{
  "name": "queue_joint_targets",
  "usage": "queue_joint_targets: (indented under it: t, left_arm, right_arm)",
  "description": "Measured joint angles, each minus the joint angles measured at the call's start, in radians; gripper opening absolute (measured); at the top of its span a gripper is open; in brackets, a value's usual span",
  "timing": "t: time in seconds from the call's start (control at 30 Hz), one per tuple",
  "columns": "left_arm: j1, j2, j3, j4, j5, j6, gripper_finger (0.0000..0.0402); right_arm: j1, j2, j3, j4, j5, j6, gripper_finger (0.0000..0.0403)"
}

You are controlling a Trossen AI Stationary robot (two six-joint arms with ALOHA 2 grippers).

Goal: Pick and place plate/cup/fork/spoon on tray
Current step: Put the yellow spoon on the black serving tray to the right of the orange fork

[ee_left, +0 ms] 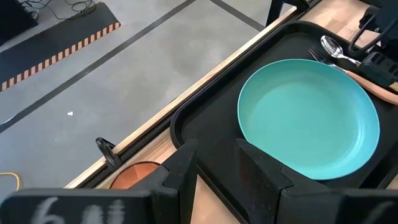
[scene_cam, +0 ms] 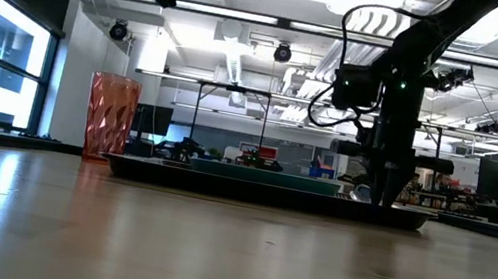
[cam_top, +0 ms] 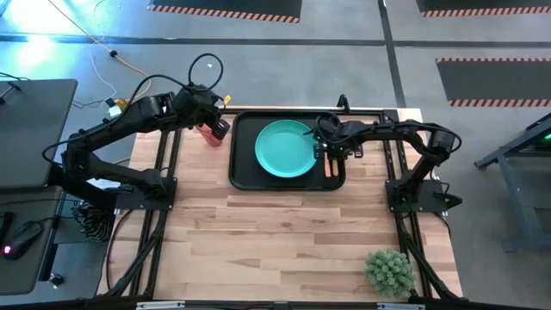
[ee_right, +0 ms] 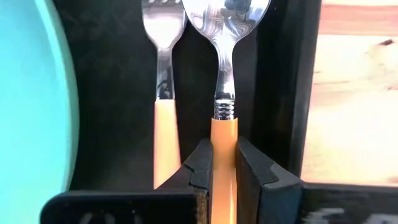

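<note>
The black tray (cam_top: 244,172) lies at the table's far middle. The teal plate (cam_top: 285,148) rests flat in it. The fork (ee_right: 163,112) and the spoon (ee_right: 225,37) lie side by side along the tray's right side, between the plate and the rim. The red cup (scene_cam: 111,117) stands upright on the table just left of the tray; it also shows in the high view (cam_top: 208,136). My left gripper (ee_left: 217,168) is open and empty, high above the cup. My right gripper (ee_right: 222,149) points down over the tray's right side, shut on the spoon. My right gripper pinches the spoon's orange handle (ee_right: 222,127) between its two fingers, just behind the metal collar. The fingers come from above and lie across the handle. The spoon is level beside the fork; I cannot tell whether it rests on the tray floor or is just above it.
A small green plant (cam_top: 389,271) stands at the table's near right corner. The near half of the wooden table (cam_top: 284,241) holds no other objects. The tray's right rim (ee_right: 292,93) runs close beside the spoon.
</note>
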Motion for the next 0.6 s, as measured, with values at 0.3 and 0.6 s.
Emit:
queue_joint_targets:
  t: [0.3,0.6]
  left_arm:
    - [0.000,0.000,0.000,0.000,0.000,0.000,0.0099]
    - [0.000,0.000,0.000,0.000,0.000,0.000,0.0099]
  right_arm:
    - [-0.008,0.022,0.000,0.004,-0.011,-0.005,0.0026]
    - [-0.009,0.023,0.000,0.010,-0.026,-0.021,0.0072]
